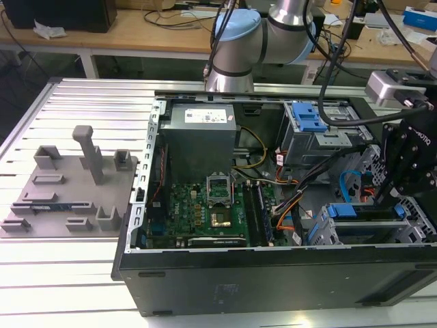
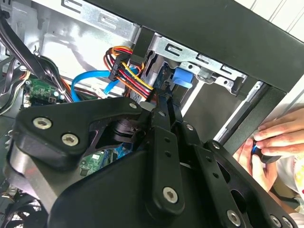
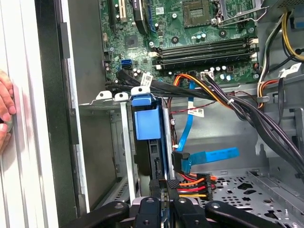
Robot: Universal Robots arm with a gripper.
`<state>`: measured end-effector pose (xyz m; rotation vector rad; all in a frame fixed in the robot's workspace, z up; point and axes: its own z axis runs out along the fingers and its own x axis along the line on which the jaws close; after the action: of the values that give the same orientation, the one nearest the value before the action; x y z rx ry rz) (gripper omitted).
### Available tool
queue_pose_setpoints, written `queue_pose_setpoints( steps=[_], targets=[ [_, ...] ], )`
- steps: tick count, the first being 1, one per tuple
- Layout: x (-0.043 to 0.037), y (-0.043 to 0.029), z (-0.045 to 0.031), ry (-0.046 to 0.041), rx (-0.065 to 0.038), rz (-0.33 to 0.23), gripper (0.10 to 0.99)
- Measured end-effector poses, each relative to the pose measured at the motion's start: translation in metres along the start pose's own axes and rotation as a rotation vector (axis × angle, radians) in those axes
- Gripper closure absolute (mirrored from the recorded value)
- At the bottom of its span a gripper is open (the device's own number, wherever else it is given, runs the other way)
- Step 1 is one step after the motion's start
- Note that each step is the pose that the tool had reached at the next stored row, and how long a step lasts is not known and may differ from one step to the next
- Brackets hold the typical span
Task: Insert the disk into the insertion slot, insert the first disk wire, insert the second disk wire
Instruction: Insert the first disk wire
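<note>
A slatted metal table (image 1: pixel 68 273) carries an open computer case (image 1: pixel 273 280), and the arm (image 1: pixel 239 41) stands over it at twelve o'clock in the exterior view. The gripper (image 1: pixel 382 198) hangs at the case's three o'clock side, above the grey slot (image 1: pixel 321 232) at four o'clock. The disk (image 1: pixel 341 210) sits inside that slot, blue frame end outward. A person's hands are beyond the case's outer edge. A flat blue cable (image 3: pixel 216 155) lies just beside the disk. The gripper's fingers (image 3: pixel 159 194) are drawn nearly together on the black plug (image 3: pixel 174 182) of the coloured wires (image 3: pixel 195 184), right at the disk's end
</note>
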<state>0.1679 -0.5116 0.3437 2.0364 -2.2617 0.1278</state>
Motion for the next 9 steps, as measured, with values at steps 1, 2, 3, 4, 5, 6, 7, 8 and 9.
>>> queue_pose_setpoints(
  steps=[1, 2, 3, 4, 5, 6, 7, 8, 9],
  targets=[
    [0.0000, 0.0000, 0.0006, 0.0000, 0.000, 0.000, 0.922],
    [0.0000, 0.0000, 0.0008, 0.0001, 0.000, 0.000, 0.922],
    [0.0000, 0.0000, 0.0012, 0.0000, 0.000, 0.000, 0.922],
    [0.0000, 0.0000, 0.0017, 0.0000, 0.000, 0.000, 0.922],
    [0.0000, 0.0000, 0.0020, 0.0000, 0.000, 0.000, 0.922],
    [-0.0001, 0.0000, 0.0024, -0.0001, 0.000, 0.000, 0.922],
    [-0.0001, 0.0000, 0.0028, 0.0000, 0.000, 0.000, 0.922],
    [-0.0001, -0.0001, 0.0030, 0.0002, 0.000, 0.000, 0.922],
    [-0.0001, -0.0001, 0.0037, 0.0001, 0.000, 0.000, 0.922]
  ],
)
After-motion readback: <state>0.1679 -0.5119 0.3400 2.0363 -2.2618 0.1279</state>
